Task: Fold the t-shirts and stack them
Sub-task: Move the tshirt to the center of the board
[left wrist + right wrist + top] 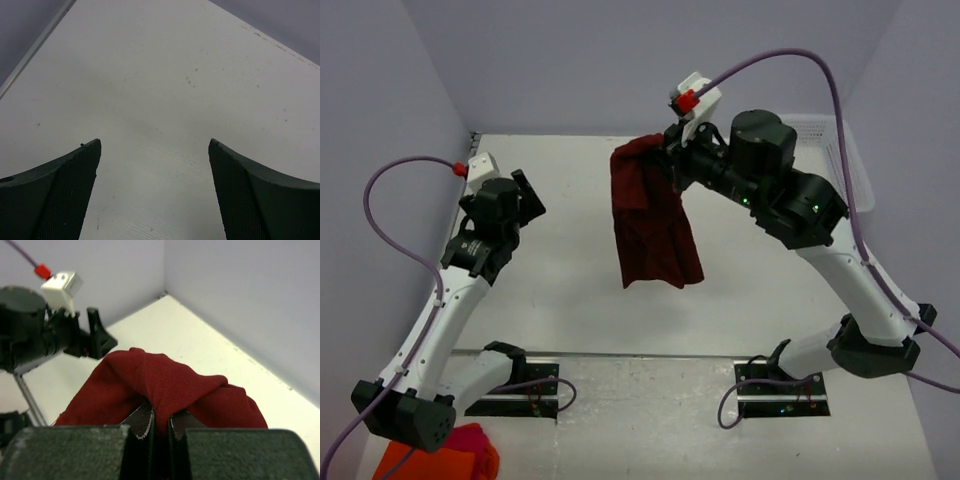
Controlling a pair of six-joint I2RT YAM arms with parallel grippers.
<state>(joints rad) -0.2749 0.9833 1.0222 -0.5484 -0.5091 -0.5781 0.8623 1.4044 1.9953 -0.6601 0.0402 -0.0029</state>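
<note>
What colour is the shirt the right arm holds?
The t-shirt is plain dark maroon; clearest in the right wrist view.

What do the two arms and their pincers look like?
The left arm and right arm have white links and black joints. A purple cable with a red plug runs to a white box on each wrist. The pincer fingers are dark green with a fine mesh texture.

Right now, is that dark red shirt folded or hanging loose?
Hanging loose, not folded: the t-shirt dangles crumpled from the right gripper, which pinches its top.
</note>
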